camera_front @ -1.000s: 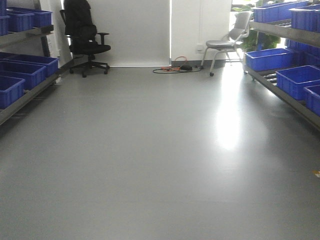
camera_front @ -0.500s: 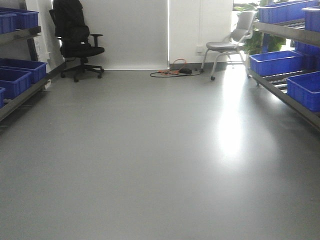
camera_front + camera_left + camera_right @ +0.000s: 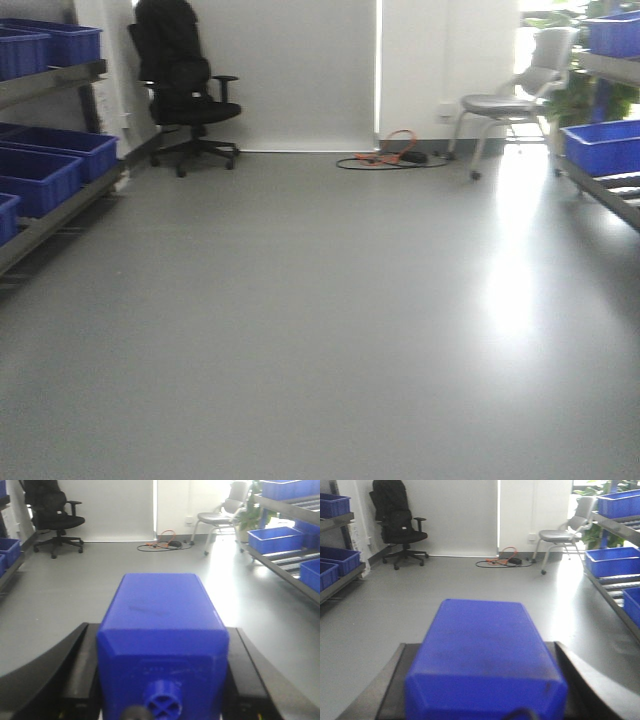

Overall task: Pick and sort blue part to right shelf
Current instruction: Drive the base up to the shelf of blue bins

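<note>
Two loads held: one blue part [image 3: 160, 605] clamped between the black fingers of the left gripper [image 3: 162, 630], another blue part [image 3: 485, 630] clamped likewise in the right gripper [image 3: 479, 650]. Faced down the open aisle, with the right shelf [image 3: 605, 195] off at the right edge, well apart. Called, seemingly, for firm clamps, a leftward turn of the base, and squaring up to a blue bin [image 3: 600, 145] before any reach.

Two parts: left part [image 3: 162, 625], right part [image 3: 485, 650]. Two chairs far: black chair [image 3: 185, 90], grey chair [image 3: 510, 100]. Two shelves: left shelf [image 3: 50, 85], right shelf [image 3: 600, 190]. Front view: five bins [image 3: 45, 175] left, two right. One cable [image 3: 395, 155].
</note>
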Motion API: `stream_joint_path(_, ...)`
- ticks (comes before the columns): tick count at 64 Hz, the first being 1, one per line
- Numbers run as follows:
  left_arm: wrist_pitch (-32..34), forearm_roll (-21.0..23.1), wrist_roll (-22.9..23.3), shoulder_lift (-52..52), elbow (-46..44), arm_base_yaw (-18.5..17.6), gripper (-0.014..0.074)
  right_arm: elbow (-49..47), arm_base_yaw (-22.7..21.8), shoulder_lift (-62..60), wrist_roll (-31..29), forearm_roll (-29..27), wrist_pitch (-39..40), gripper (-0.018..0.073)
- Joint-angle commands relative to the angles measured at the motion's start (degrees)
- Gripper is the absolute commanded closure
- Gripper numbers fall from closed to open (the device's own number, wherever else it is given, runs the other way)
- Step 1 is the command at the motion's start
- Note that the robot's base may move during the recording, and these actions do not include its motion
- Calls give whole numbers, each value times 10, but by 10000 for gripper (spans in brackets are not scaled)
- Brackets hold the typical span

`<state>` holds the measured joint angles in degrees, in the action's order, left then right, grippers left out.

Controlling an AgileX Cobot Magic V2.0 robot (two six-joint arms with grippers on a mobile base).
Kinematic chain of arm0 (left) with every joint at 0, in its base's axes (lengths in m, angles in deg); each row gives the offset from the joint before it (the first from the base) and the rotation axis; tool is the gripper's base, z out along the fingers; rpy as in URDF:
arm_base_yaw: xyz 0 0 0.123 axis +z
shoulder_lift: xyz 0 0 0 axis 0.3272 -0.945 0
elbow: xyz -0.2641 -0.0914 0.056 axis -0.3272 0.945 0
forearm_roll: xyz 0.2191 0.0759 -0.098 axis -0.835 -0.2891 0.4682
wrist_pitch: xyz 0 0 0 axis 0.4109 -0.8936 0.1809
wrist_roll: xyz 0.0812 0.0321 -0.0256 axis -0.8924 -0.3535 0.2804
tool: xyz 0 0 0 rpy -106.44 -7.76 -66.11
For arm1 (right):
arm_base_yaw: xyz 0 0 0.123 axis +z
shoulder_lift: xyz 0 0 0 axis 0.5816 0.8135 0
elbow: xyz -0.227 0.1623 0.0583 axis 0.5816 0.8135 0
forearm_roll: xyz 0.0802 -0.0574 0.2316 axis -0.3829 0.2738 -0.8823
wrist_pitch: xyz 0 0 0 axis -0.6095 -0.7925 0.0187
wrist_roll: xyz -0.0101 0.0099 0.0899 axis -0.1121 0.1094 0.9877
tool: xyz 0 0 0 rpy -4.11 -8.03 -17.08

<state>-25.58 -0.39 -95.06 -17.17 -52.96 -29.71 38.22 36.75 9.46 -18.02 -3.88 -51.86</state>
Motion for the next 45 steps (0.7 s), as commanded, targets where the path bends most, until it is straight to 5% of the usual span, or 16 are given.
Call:
stream_joint_path(1,53,2,1,-3,-17,-1,244,-16,-3,5,-4,4,53,127)
stream_joint_path(45,53,2,1,-3,-17,-1,244,-16,-3,5,-4,4,53,127)
